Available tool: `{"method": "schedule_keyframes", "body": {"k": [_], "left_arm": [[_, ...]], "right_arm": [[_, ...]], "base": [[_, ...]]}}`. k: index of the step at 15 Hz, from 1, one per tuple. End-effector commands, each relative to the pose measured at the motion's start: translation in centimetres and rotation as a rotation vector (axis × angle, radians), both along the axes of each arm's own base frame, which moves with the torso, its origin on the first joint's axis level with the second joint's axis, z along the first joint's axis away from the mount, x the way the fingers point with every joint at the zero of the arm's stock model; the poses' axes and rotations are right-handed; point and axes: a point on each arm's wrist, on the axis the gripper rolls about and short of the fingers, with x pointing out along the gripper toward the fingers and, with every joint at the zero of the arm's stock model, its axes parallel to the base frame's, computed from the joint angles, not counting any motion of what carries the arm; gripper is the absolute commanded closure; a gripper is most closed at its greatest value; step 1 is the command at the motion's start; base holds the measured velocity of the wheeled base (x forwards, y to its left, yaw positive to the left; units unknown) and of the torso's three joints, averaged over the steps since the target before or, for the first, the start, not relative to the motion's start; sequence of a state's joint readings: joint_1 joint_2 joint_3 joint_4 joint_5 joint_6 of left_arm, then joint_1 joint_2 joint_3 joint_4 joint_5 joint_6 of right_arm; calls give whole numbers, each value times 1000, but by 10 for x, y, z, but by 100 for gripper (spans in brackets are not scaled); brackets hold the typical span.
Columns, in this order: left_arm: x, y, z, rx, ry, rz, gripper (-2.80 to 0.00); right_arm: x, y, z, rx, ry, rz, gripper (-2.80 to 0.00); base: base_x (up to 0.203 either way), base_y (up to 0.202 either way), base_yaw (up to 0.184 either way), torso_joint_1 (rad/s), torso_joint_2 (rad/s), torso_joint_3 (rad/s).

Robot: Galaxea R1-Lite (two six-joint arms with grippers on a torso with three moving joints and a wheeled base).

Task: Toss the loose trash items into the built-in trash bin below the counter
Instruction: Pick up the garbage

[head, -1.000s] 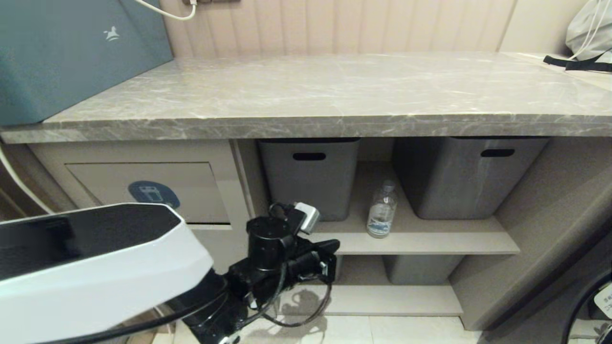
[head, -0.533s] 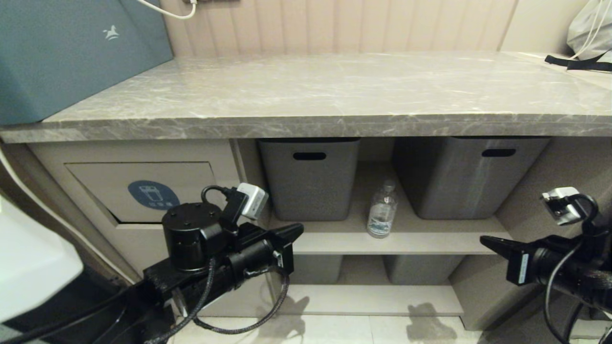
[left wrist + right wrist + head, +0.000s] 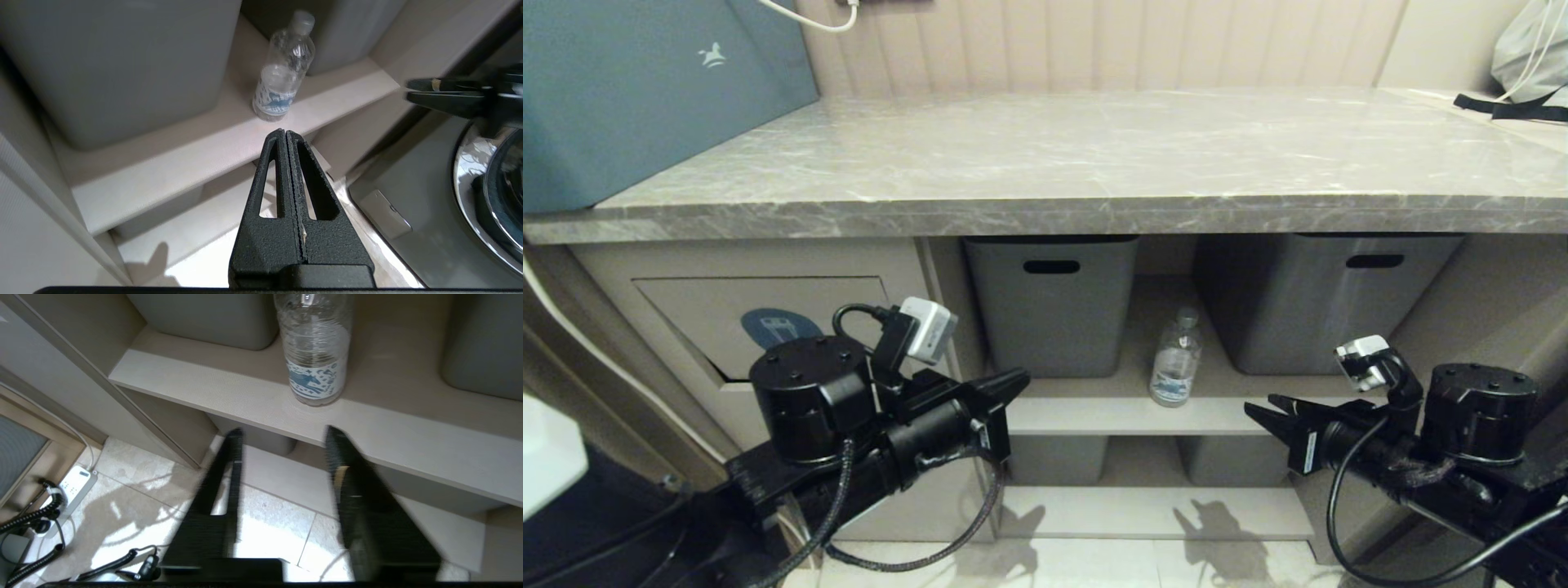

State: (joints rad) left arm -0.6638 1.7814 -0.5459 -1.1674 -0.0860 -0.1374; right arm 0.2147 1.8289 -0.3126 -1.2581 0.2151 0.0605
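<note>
A water bottle (image 3: pixel 1175 369) stands upright near the shelf's (image 3: pixel 1258 412) front edge between two grey tubs (image 3: pixel 1052 302), flanked by the pinched-closed left gripper (image 3: pixel 1018 379) and parted, empty right gripper (image 3: pixel 1262 408).

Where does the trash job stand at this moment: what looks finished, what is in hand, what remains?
Done: nothing visibly; the bin flap looks shut. In hand: neither claw holds anything. The right claw is open and aimed at the bottle, which stands upright on the shelf between two grey tubs; the left claw is shut, empty. Left: grasp the bottle and put it through the flap.
</note>
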Motion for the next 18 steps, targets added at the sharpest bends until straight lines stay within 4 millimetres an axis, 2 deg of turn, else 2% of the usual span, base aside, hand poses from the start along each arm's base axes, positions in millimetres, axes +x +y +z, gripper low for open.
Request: {"method": "schedule_keyframes", "body": {"k": [1, 4, 7, 9, 10, 13, 14, 18], "left_arm": [[-5, 4, -1, -3, 9, 1, 0], [-8, 6, -5, 0, 28, 3, 0], [-11, 8, -8, 9, 39, 3, 0], [-10, 7, -10, 14, 46, 0, 0], [-9, 7, -11, 16, 49, 0, 0], [-12, 9, -12, 22, 55, 3, 0], [-14, 11, -15, 28, 64, 3, 0], [-27, 22, -24, 43, 118, 8, 0]], "right_arm": [[8, 4, -17, -8, 36, 11, -280], [27, 8, -28, 2, -8, 15, -280], [45, 12, -30, 9, -52, 13, -280], [69, 17, -27, 17, -112, 5, -280], [74, 18, -31, 14, -110, 3, -280], [83, 20, -27, 14, -145, 3, -280], [92, 22, -22, 21, -183, 2, -280], [106, 25, -31, 19, -185, 2, -280]], "base": [[0, 0, 0, 0, 0, 0], [0, 0, 0, 0, 0, 0], [0, 0, 0, 0, 0, 0], [0, 0, 0, 0, 0, 0], [0, 0, 0, 0, 0, 0], [0, 0, 0, 0, 0, 0], [0, 0, 0, 0, 0, 0], [0, 0, 0, 0, 0, 0]]}}
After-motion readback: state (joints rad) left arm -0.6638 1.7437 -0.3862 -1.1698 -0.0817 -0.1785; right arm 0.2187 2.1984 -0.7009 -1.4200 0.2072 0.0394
